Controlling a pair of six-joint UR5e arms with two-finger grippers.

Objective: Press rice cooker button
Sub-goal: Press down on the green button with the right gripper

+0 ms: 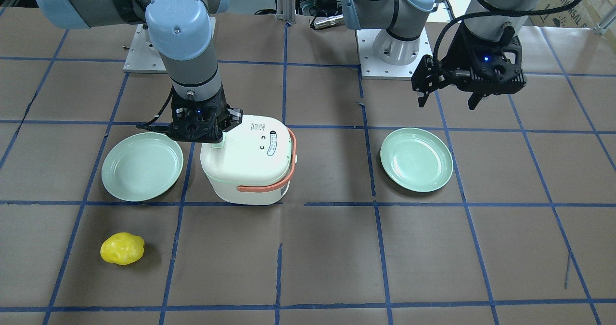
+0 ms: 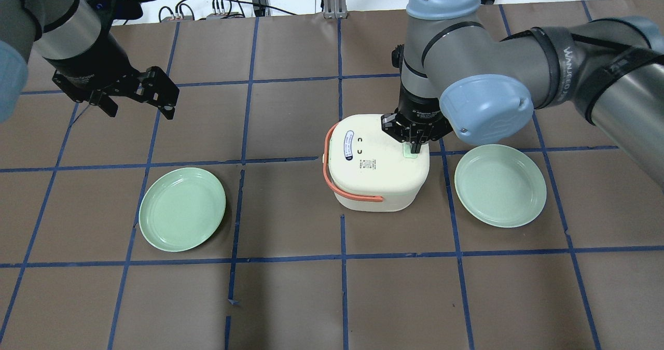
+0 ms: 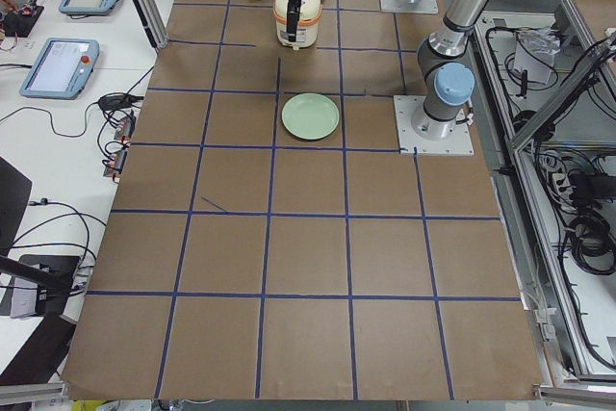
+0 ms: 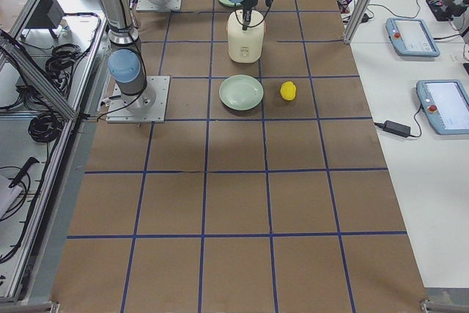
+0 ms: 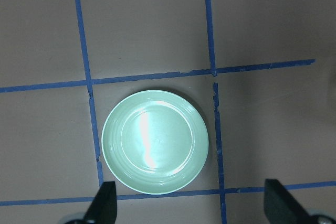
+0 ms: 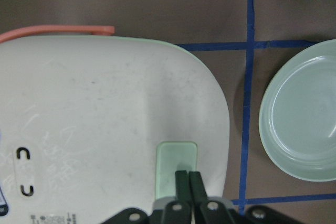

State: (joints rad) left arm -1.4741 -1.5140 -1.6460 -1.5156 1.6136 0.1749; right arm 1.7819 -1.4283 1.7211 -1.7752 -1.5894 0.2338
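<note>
Here the rice cooker (image 2: 378,168) lies lengthwise along the bench (image 2: 290,298), its button (image 6: 177,156) toward the right end. The right tool (image 6: 188,176), pressed together, touches the button; the left tool (image 2: 139,110) hangs spread.

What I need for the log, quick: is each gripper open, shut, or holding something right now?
Left gripper: open, holding nothing.
Right gripper: shut, holding nothing, tips down at the green button on the rice cooker.

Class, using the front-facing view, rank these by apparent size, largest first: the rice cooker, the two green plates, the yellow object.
1. rice cooker
2. Tied: plate on the robot's right and plate on the robot's left, about alike
3. yellow object
</note>
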